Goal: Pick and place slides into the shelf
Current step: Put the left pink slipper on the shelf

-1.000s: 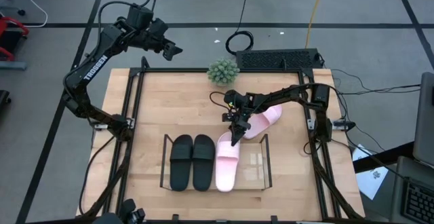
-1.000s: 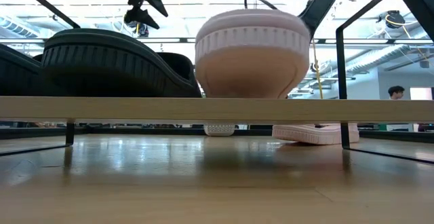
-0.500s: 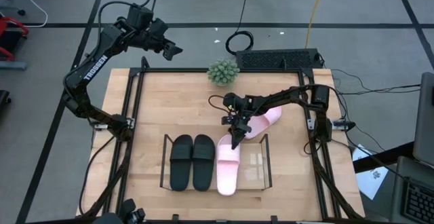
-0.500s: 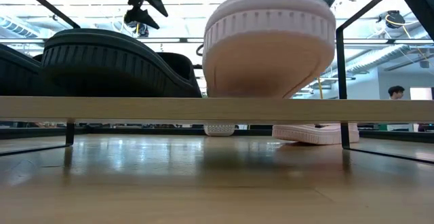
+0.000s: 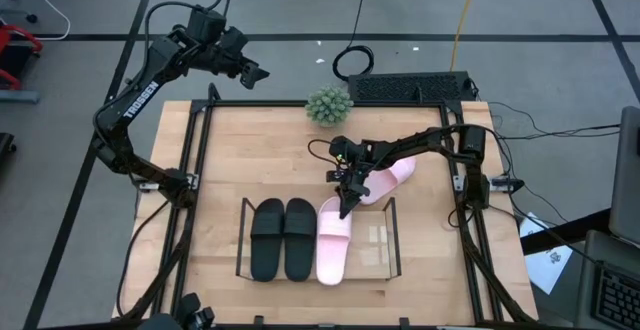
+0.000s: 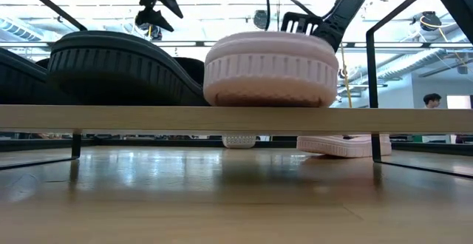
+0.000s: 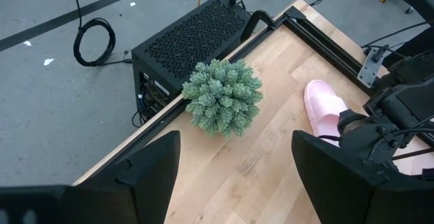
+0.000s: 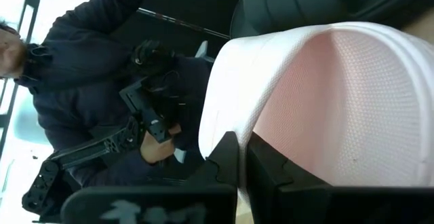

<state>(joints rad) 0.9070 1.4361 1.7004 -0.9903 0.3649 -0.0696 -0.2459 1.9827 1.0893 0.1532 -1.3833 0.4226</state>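
From the high view I see my right gripper (image 5: 346,208) down at the back edge of the shelf (image 5: 372,255), its fingers nearly together and pinched on the toe-side strap edge of a pink slide (image 5: 334,240). The right wrist view confirms it: both fingers (image 8: 227,157) clamp the thin pink edge with almost no gap. That pink slide sits in the shelf's 3rd slot from the left, just beside the 2 black slides (image 5: 282,238), which lie side by side in the shelf. In the low view its heel rests on the shelf floor, touching the neighbouring black one (image 6: 118,70).

The 2nd pink slide (image 5: 388,179) lies on the table behind the shelf, near the right arm, at an angle. The left wrist view shows it (image 7: 324,106) beside a small green plant (image 7: 223,96).

My left gripper (image 5: 255,73) hangs raised beyond the table's far-left corner, jaws spread wide and holding nothing.

A person in dark clothing (image 8: 102,81) shows in the right wrist view.
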